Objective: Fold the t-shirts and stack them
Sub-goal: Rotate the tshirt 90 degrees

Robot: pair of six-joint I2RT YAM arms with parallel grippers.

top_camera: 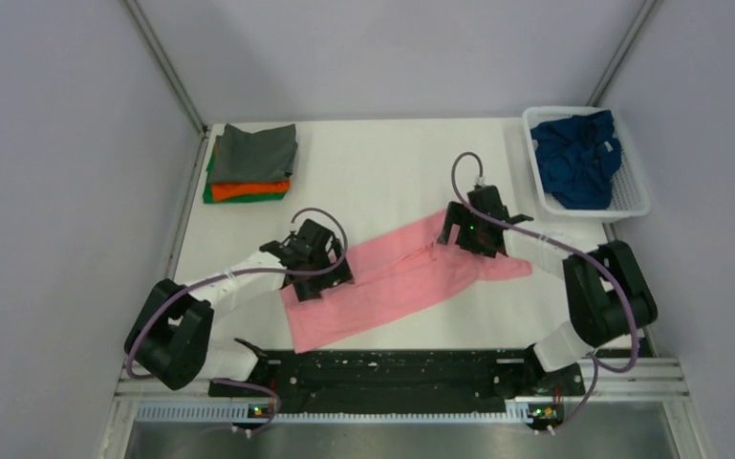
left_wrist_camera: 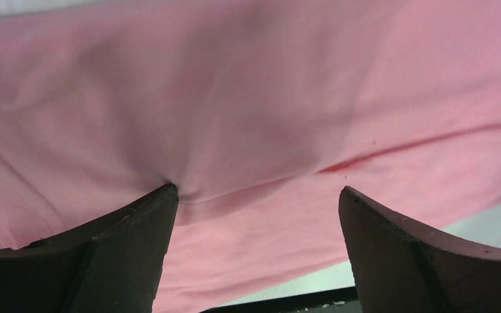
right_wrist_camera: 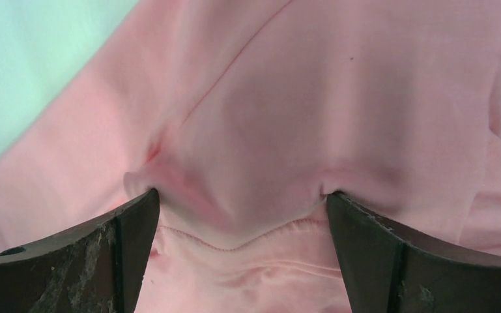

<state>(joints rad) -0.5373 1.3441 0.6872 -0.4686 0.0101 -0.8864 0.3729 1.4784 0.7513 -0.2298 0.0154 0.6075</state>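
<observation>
So, pink t-shirt [top_camera: 401, 282] lies dead centre, slanted 8-to-2 o'clock. Left gripper [left_wrist_camera: 257, 188] splayed, tips pressing 8 o'clock end; right gripper [right_wrist_camera: 242, 192] splayed too, tips denting 2 o'clock end. Both wrists angled down.

The pink t-shirt [top_camera: 397, 282] is plain; far-left corner stack [top_camera: 253, 167] runs grey, orange, green (top down); white lattice basket [top_camera: 623, 204] holds navy t-shirt [top_camera: 578, 158].

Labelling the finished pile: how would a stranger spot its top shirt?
Find the table's far left corner, where folded shirts are stacked. The dark grey t-shirt is the top layer, lying on the orange t-shirt and the green t-shirt; it alone is neither bright nor covered.
</observation>
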